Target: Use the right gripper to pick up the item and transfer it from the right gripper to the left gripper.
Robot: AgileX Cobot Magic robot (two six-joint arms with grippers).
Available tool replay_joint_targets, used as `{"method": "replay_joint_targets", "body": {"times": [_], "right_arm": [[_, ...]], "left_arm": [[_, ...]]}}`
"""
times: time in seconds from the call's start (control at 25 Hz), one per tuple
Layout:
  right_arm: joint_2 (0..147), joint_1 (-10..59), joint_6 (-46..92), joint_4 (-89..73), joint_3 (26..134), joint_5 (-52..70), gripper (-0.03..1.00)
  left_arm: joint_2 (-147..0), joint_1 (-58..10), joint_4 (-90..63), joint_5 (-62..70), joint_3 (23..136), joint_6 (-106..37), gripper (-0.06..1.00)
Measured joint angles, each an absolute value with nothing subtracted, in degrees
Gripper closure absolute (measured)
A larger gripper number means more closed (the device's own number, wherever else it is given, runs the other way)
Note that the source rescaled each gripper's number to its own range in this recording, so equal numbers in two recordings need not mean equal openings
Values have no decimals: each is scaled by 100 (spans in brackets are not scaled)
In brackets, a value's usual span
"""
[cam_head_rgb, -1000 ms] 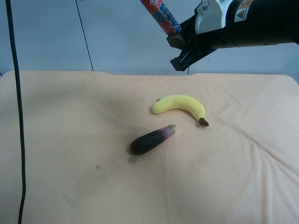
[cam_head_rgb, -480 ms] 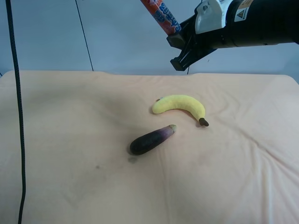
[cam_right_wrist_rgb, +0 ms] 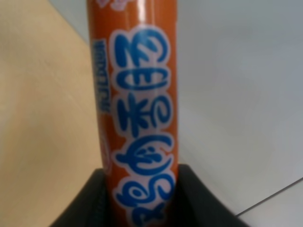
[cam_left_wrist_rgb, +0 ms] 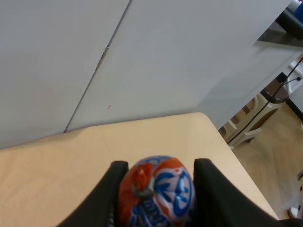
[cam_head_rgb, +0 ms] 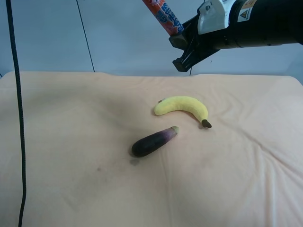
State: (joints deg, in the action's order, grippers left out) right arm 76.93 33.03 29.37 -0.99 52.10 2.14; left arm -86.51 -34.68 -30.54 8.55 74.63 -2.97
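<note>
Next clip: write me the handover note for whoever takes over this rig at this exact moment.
The right hand is shut on the item, lifted clear of the table.
The left hand is shut on the item's crimped end.
The banana and the eggplant lie on the table.
Done: pick-up; both hands now grip.
Left: open the right hand and back it off, so that the left hand holds the item alone.

Yellow banana point(cam_head_rgb: 182, 105), purple eggplant point(cam_head_rgb: 152, 142) — peach cloth point(cam_head_rgb: 71, 142)
</note>
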Motion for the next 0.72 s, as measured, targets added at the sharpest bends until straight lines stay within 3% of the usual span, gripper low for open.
{"method": "replay_joint_targets", "body": {"times": [0.72], "right_arm": [[7693,3303,2937,-99,5210,214,96]], "left_arm": [[-8651,-3468,-3066,855,7463,-297,90]]}}
